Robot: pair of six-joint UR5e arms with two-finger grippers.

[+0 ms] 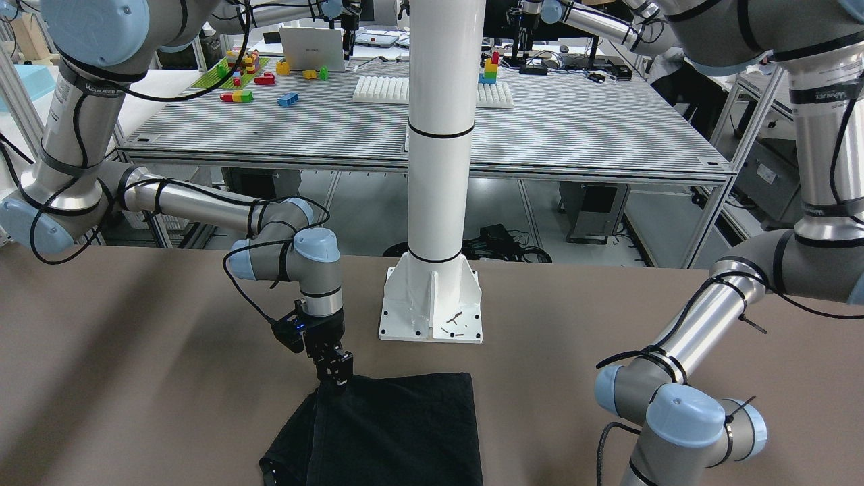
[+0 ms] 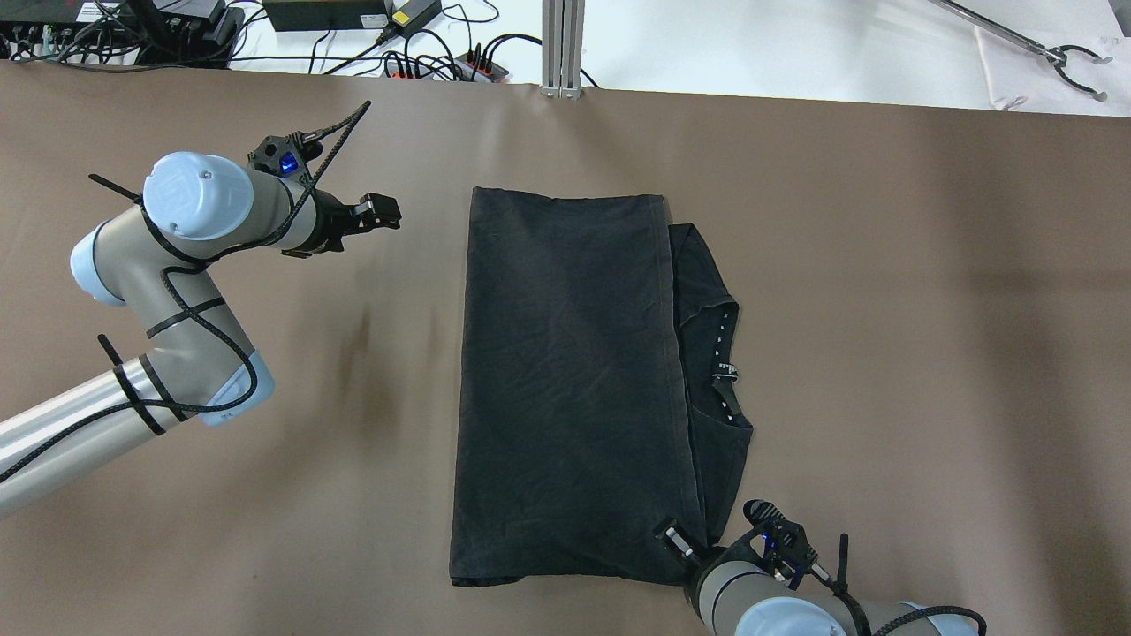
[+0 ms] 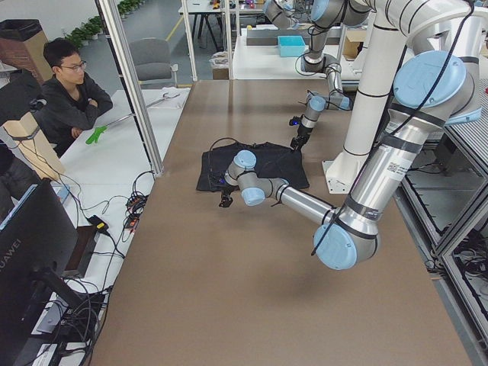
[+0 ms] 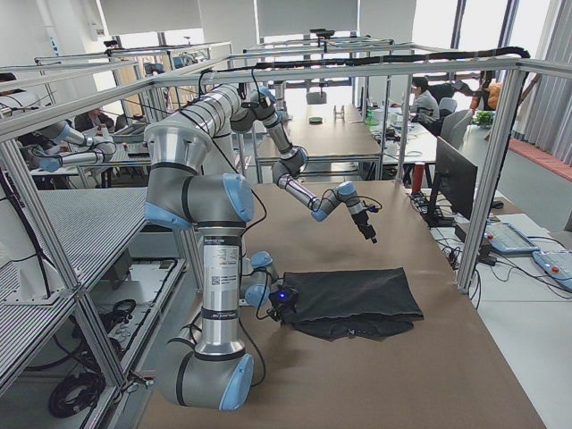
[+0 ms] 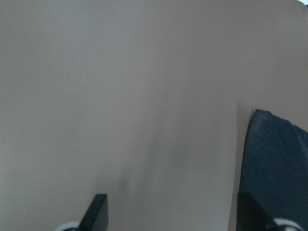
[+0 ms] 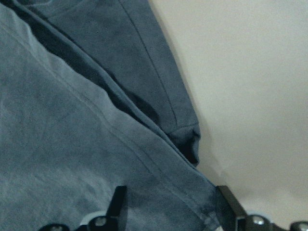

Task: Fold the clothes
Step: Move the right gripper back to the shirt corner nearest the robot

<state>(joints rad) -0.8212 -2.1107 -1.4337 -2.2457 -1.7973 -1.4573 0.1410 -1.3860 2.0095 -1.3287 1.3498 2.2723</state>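
Observation:
The black garment (image 2: 565, 371) lies folded flat mid-table, a hemmed edge running down its right part, with a collar and label (image 2: 724, 353) showing beyond it. It also shows in the front view (image 1: 398, 432) and both wrist views (image 5: 279, 163) (image 6: 72, 120). My right gripper (image 2: 673, 537) (image 1: 335, 376) is low over the garment's near right corner; in its wrist view (image 6: 171, 202) the fingers stand apart with cloth lying between them. My left gripper (image 2: 389, 212) hovers open and empty over bare table left of the garment's far left corner, fingers (image 5: 98, 211) apart.
The white pole's base plate (image 1: 432, 310) stands on the table's robot-side edge, just behind the garment. Cables and power strips (image 2: 442, 62) lie beyond the far edge. A seated person (image 3: 69, 91) is off the table's far side. Brown table (image 2: 928, 309) extends to both sides.

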